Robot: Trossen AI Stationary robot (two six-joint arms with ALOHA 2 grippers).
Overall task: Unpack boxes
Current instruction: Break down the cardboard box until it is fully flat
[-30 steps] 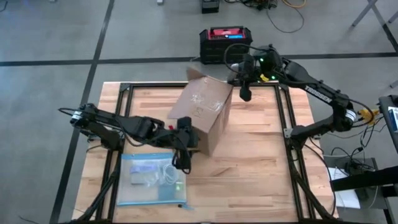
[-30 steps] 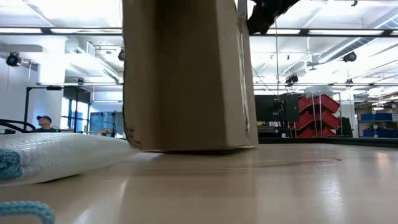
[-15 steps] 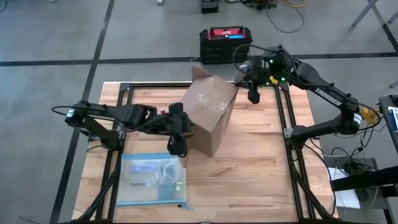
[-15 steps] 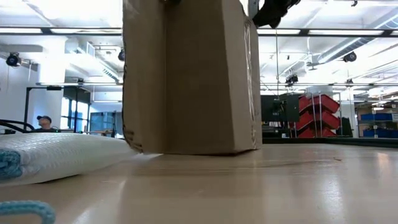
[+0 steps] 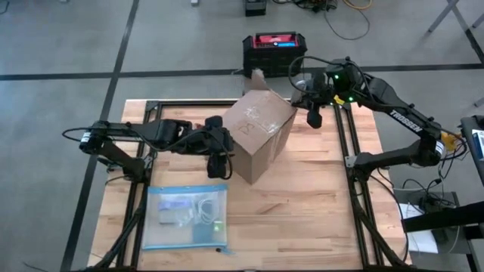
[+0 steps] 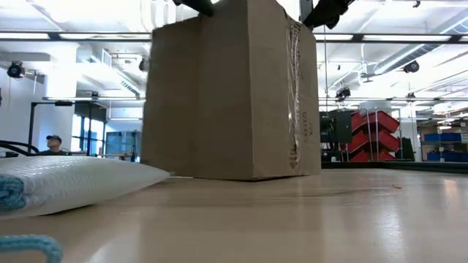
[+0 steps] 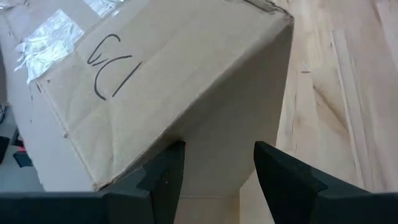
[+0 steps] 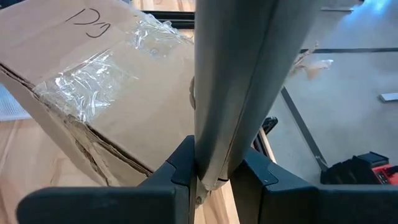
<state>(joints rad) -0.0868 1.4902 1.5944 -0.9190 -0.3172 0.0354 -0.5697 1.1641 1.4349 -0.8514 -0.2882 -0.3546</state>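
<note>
The brown cardboard box [image 5: 261,136] stands on the table's middle, its taped, written-on face up; it fills the low view [image 6: 234,95]. A torn flap [image 5: 257,75] sticks out at its far side. My right gripper [image 5: 312,115] is by the box's far right corner, shut on a flat panel that looks grey in the right wrist view. My left gripper [image 5: 219,157] is open at the box's near left wall [image 7: 217,162], with a finger on each side of that wall's upright corner edge. My left gripper: I cannot tell whether its open fingers [image 7: 165,177] touch the box's wall. My right gripper pinches a flat panel [image 8: 217,118], seemingly a flap of the box, between its two fingers. The panel runs up from the fingers, seen edge-on. The box's underside rests on the table.
A clear blue-edged plastic bag [image 5: 185,217] lies at the near left; it also shows in the low view [image 6: 66,183]. A black crate with a red top [image 5: 274,51] stands on the floor past the far edge. Black frame rails [image 5: 352,151] run along the table's sides.
My right gripper has gone toward the table's right edge, and the box has slid that way and turned about. My left gripper has gone toward the far edge, along the box's left side. In the low view, more of the box's taped right side has come into sight.
</note>
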